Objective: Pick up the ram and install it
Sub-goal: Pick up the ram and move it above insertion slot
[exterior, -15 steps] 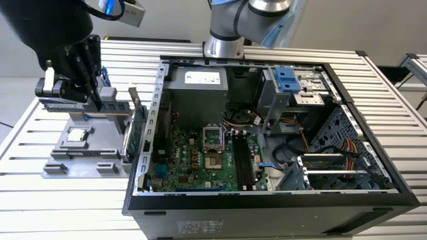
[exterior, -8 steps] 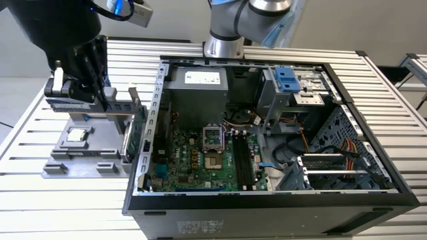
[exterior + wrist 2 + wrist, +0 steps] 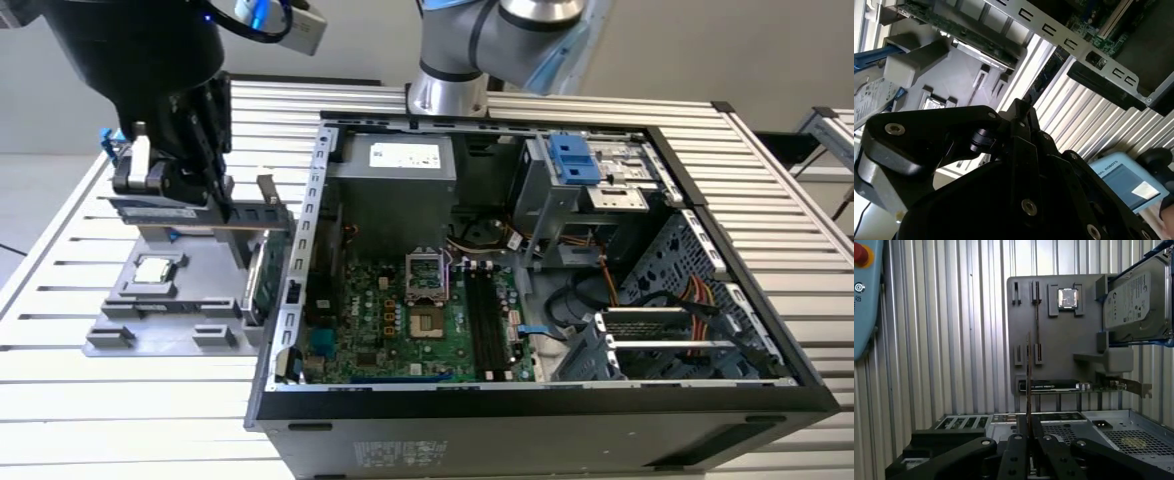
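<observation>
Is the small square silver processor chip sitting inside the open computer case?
No, the chip rests on the grey plastic holder outside the case.

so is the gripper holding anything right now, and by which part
Yes: the gripper is shut on the ram, pinching its flat faces at the near edge; the rest juts out beyond the fingertips.

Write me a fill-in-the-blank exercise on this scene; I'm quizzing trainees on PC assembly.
1. The tool is shut on the thin ____, seen edge-on in the first wrist view.
2. On the gray holder, a blue-railed ____ sits beside the square processor chip.
3. The motherboard lies inside the open computer ____.
Missing words: ram; hard drive; case.
</observation>
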Tool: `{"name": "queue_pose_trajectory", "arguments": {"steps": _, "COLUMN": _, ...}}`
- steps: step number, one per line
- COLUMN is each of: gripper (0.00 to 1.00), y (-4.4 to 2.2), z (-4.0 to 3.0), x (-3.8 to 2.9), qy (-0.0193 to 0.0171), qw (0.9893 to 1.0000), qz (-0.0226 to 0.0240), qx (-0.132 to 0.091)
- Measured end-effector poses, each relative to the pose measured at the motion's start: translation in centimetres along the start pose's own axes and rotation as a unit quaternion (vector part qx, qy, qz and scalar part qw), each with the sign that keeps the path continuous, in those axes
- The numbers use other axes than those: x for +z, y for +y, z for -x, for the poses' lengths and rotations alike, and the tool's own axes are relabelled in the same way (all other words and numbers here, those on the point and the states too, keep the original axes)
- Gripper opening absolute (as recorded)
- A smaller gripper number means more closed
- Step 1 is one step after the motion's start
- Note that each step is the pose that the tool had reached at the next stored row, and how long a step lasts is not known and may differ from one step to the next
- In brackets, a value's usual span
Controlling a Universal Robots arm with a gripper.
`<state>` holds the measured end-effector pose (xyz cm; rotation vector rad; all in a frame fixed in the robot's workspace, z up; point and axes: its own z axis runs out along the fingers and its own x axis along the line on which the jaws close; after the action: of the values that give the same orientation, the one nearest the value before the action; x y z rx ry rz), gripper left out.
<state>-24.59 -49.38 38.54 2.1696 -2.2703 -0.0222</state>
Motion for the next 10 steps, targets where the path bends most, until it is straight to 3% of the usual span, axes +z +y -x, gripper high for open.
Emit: {"name": "queue_pose_trajectory", "arguments": {"steps": 10, "gripper": 0.0, "y": -1.76, "z": 0.08, "x": -0.02, "qy": 0.0, "qw": 1.0, "qz": 0.0, "qx": 0.0}}
